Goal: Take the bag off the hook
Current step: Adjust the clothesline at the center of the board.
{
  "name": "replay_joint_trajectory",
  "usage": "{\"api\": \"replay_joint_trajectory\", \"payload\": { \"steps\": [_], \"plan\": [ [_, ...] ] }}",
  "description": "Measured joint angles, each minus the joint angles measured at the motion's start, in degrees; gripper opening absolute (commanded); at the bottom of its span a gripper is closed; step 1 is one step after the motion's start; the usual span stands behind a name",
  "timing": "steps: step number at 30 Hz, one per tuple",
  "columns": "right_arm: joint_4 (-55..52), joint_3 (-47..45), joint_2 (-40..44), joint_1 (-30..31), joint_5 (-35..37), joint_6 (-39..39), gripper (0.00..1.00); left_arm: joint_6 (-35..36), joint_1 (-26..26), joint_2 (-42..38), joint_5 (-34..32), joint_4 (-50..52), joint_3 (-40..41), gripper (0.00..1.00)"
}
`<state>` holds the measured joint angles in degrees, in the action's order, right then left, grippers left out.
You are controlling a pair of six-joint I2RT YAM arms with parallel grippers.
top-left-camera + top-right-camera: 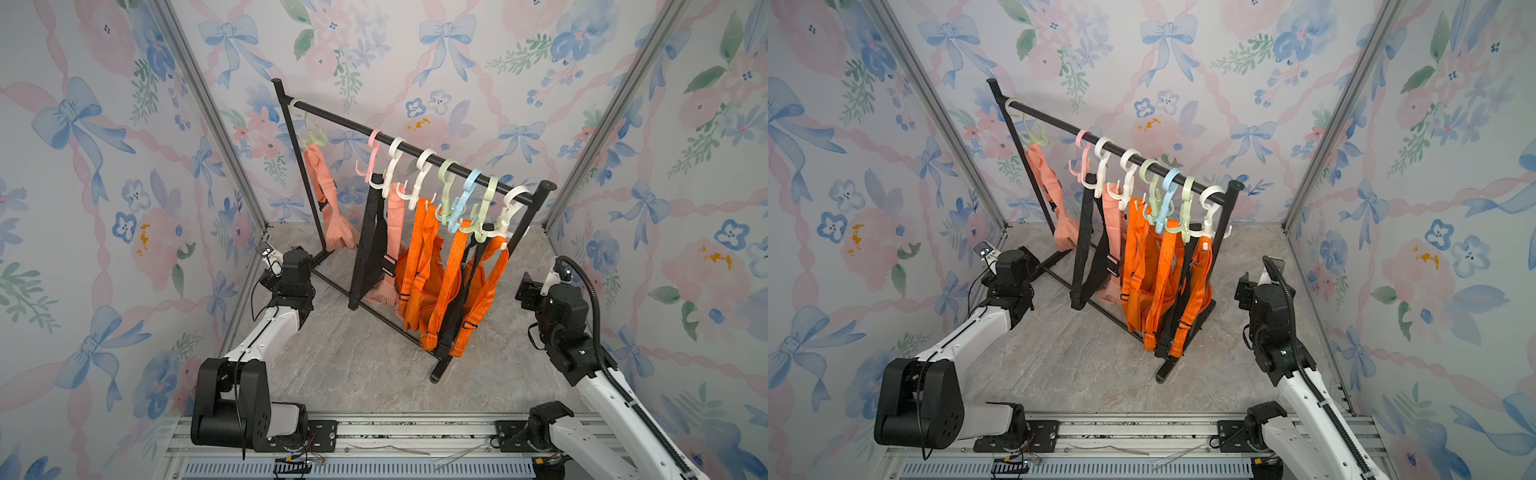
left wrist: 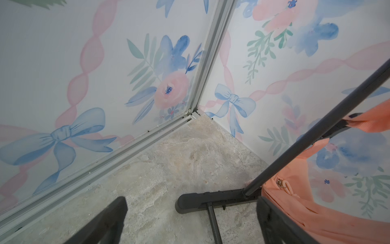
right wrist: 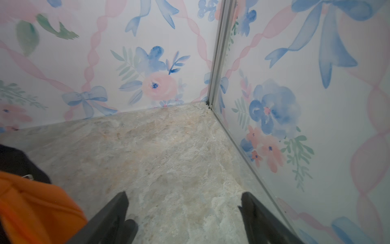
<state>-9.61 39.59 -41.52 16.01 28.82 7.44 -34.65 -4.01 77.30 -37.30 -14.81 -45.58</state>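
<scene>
A black rack (image 1: 415, 147) carries several coloured hooks, and both top views show bags hanging from them by their straps. A salmon bag (image 1: 336, 224) hangs alone on a pale green hook (image 1: 309, 133) at the rail's far left end. Further right hang a black bag (image 1: 370, 249), a pink bag (image 1: 392, 249) and orange bags (image 1: 432, 274). My left gripper (image 2: 191, 202) is open, low beside the rack's left foot (image 2: 211, 199), with the salmon bag (image 2: 316, 211) just past one finger. My right gripper (image 3: 184, 195) is open over bare floor, an orange bag (image 3: 31, 211) off to its side.
Flowered walls enclose the stone-look floor (image 1: 353, 374) on three sides, with metal corner posts (image 1: 208, 116) at the back. The rack stands slantwise across the middle, its near foot (image 1: 440, 368) towards the front. The arm bases sit on a rail (image 1: 395, 432) at the front edge.
</scene>
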Motion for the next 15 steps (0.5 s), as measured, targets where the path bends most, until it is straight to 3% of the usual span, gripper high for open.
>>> {"api": "replay_joint_trajectory", "payload": {
  "steps": [4,9,15],
  "plan": [
    [-6.5,5.0,2.9,2.4,-7.9,-0.8,0.63,-0.5,0.0,0.1,3.8,1.8,0.0,0.98],
    [-12.6,13.5,0.8,7.3,-15.6,-2.5,0.70,-0.5,0.0,-0.2,9.6,1.7,-0.2,0.96],
    [-16.4,19.1,-2.7,13.4,-18.3,-4.6,0.73,1.6,0.0,-0.2,16.3,1.6,-4.0,0.89]
  ]
}}
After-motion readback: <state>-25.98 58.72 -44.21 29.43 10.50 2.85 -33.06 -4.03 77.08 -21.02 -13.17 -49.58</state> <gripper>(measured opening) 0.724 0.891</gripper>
